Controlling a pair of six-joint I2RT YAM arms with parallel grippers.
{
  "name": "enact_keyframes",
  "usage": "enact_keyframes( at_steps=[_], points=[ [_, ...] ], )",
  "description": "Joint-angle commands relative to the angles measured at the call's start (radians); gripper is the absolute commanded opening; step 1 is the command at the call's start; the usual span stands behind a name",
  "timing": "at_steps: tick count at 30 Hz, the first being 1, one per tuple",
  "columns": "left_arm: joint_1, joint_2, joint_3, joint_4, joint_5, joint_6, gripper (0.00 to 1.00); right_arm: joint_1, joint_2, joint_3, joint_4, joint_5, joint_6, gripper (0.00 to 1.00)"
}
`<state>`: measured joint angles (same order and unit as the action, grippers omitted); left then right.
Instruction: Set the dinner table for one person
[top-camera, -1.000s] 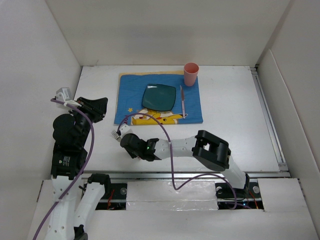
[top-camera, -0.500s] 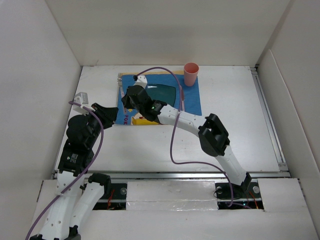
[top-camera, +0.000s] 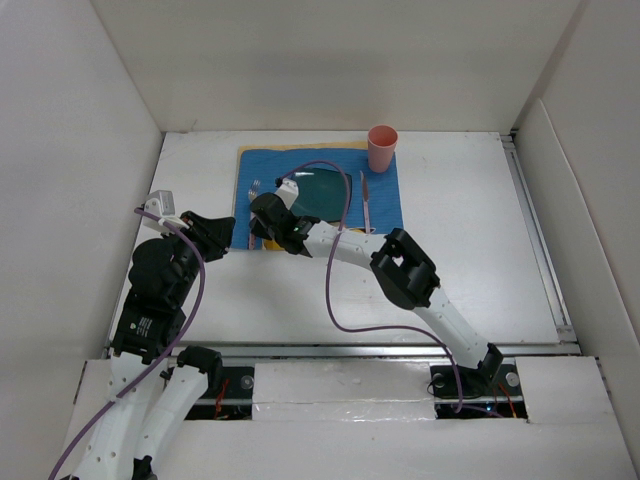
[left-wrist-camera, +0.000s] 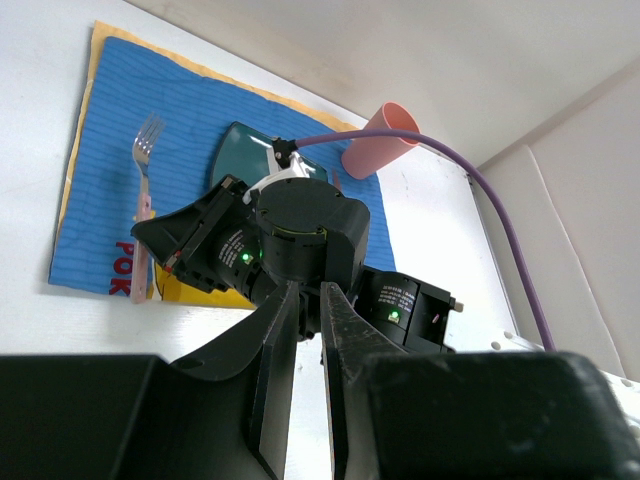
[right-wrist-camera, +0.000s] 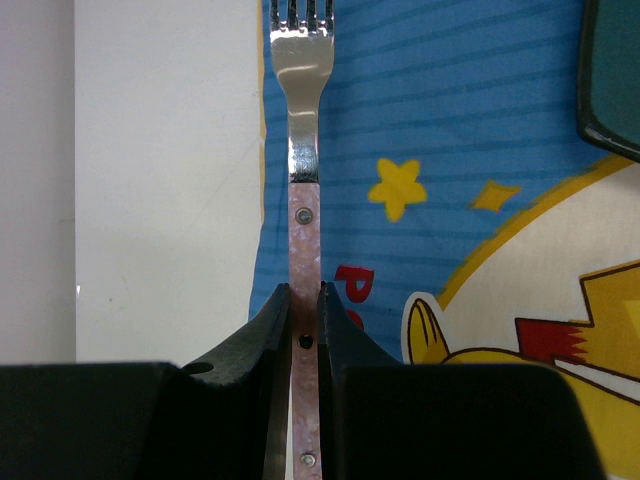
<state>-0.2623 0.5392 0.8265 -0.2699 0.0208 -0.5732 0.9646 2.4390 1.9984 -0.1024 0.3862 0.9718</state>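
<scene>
The dinner table is a big white top, and it fills the floor of the white box. A blue placemat lies on it at about 12 o'clock, near the far wall. A dark green square plate sits in the middle of the mat. A knife with a pink handle lies at 3 o'clock of the plate. A pink cup stands at 1 o'clock of the plate, on the far corner of the mat.

The right gripper reaches across to 9 o'clock of the plate. Its two fingers are pressed tight on the pink handle of a fork. The fork runs along the left side of the mat, with its shiny prongs pointing to 12 o'clock. It is low over the mat, but I cannot tell if it touches. A yellow cartoon figure is printed on the mat beside it.

The left gripper hangs over the bare table at 8 o'clock of the mat. Its fingers are very narrow, with just a thin slit between them, and they hold nothing
</scene>
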Motion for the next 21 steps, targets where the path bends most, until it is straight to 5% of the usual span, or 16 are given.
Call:
enact_keyframes(
  at_steps=[1, 21],
  points=[
    [-0.005, -0.007, -0.007, 0.037, -0.010, 0.018, 0.13, -0.020, -0.029, 0.019, 0.052, 0.045, 0.033, 0.00],
    [-0.005, 0.007, -0.009, 0.038, -0.010, 0.015, 0.14, -0.101, 0.130, 0.258, -0.125, -0.032, -0.090, 0.00]
  ],
)
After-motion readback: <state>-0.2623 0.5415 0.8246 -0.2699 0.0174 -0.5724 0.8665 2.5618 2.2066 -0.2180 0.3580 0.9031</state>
